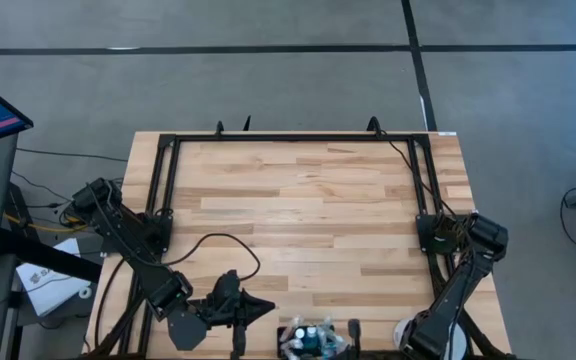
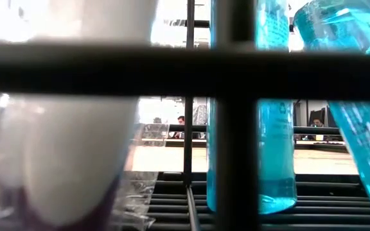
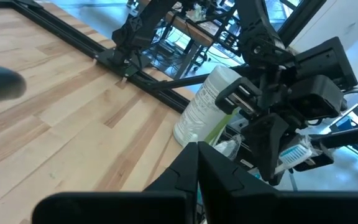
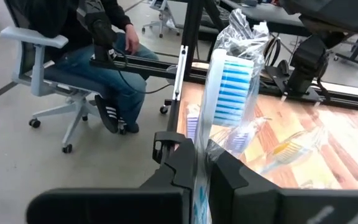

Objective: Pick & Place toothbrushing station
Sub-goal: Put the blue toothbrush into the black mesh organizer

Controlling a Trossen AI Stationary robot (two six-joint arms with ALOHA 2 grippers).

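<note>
The toothbrushing station [image 1: 313,342] sits at the table's near edge, between the arms and partly cut off by the picture. In the low view its black bars [image 2: 236,64] stand in front of a white toothbrush handle in clear wrap and blue bottles [image 2: 249,160]. My right gripper [image 4: 201,171] is shut on a toothbrush [image 4: 229,87] in clear wrap, with white and blue bristles, just right of the station. My left gripper [image 3: 197,168] hovers shut and empty left of the station [image 1: 258,308]. A white round container [image 3: 207,109] stands on the table by the right gripper. My right gripper pinches the wrapped toothbrush between its two fingers, on the handle [image 4: 202,146] just below the head. The brush runs on past the fingertips with its head [image 4: 232,74] free and its clear wrap loose around it. It is lifted clear of the table.
A black rail frame [image 1: 298,138] borders the wooden table [image 1: 298,210], whose middle and far part lie bare. A cable [image 1: 218,245] loops near the left arm. Beyond the table's near left corner a person [image 4: 98,56] sits on an office chair.
</note>
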